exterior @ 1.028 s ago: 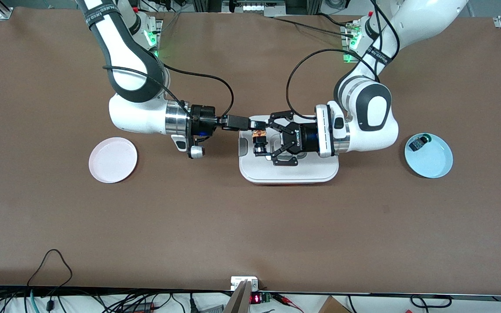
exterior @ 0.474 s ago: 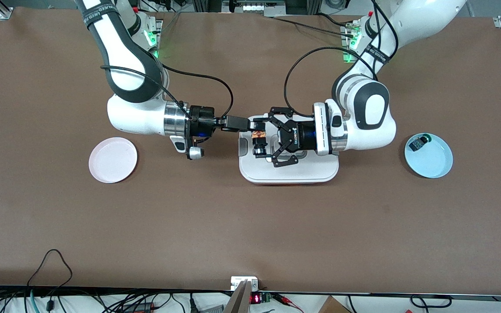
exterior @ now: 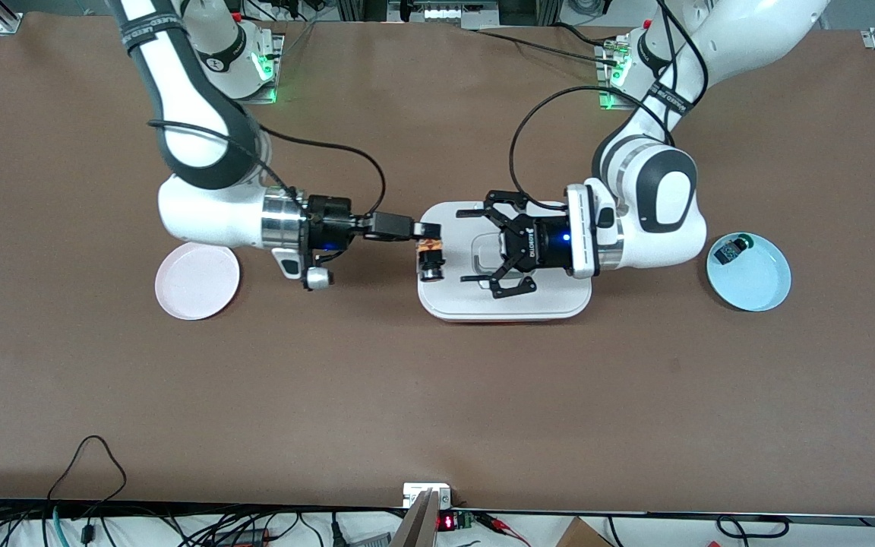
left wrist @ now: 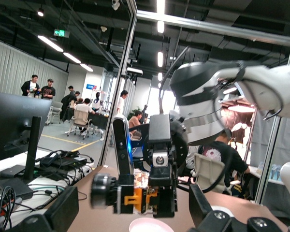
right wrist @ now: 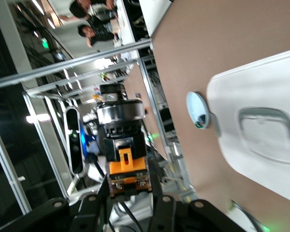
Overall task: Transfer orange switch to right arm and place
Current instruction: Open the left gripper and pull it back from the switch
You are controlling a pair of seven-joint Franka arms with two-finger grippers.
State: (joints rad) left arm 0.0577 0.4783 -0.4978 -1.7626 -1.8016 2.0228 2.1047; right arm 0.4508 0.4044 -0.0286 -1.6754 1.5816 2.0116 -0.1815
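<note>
While the left gripper point(exterior: 483, 247) stands with its fingers spread wide and nothing between them over the white tray point(exterior: 544, 304), the orange switch point(exterior: 429, 255) is pinched in the right gripper point(exterior: 428, 232), just at the tray's edge on the right arm's end. In the front view the switch hangs from the slim fingers with its long axis running toward the camera, orange band close to the fingers and the black barrel sticking out past them. The right wrist view shows the same: the orange part point(right wrist: 127, 166) sits at the fingertips and the black barrel points away from that camera. So the hand-over looks done, and what is left is the placing. The pink plate point(exterior: 197, 279) lies on the table toward the right arm's end, well apart from the switch and just beside the right arm's wrist. The switch must therefore be carried away from the tray, along the line of the right forearm, and then lowered. The blue plate point(exterior: 756, 292) with a green-tipped switch point(exterior: 732, 248) sits toward the left arm's end, and I judge it plays no part in the move.
</note>
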